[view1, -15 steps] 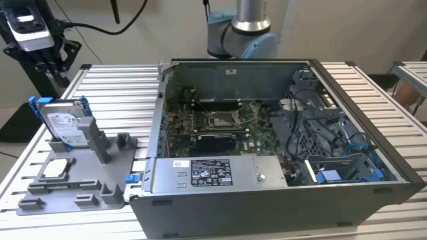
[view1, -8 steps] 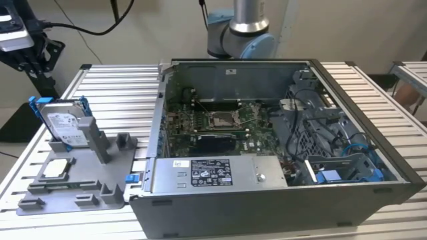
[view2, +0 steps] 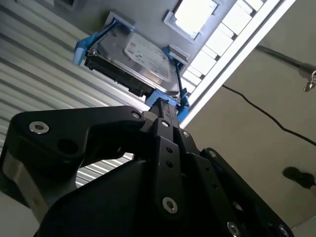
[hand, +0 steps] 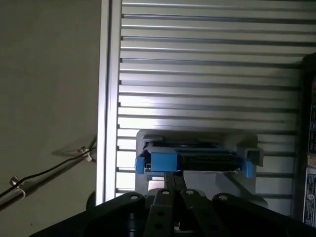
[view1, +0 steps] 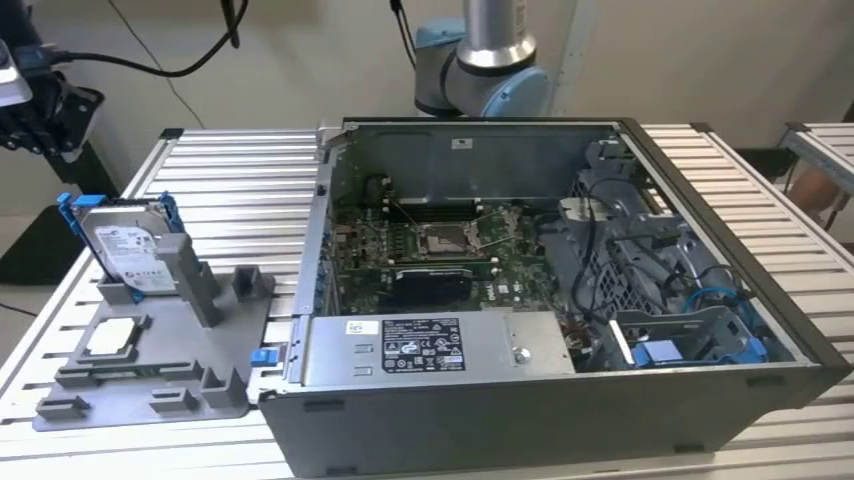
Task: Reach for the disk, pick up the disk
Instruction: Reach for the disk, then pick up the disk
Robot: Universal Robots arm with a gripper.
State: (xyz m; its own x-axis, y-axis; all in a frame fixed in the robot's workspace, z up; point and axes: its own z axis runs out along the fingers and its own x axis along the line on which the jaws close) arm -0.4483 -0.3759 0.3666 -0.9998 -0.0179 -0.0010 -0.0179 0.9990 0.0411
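Poised with gripper (view2: 165,105) clenched on nothing, apart from the disk (view1: 123,243) standing on edge in the grey fixture (view1: 150,372).

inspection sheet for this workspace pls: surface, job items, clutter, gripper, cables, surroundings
surface: slatted metal table, carrying a grey fixture and an open computer case
job's things: the disk stands upright in the fixture, nothing gripping it
clutter: small square chip lying flat in the fixture
gripper: the gripper points at the disk, apart from it, holding nothing
cables: black cable on the floor; wiring inside the case
surroundings: arm base behind the case; another slatted table at the exterior view's right
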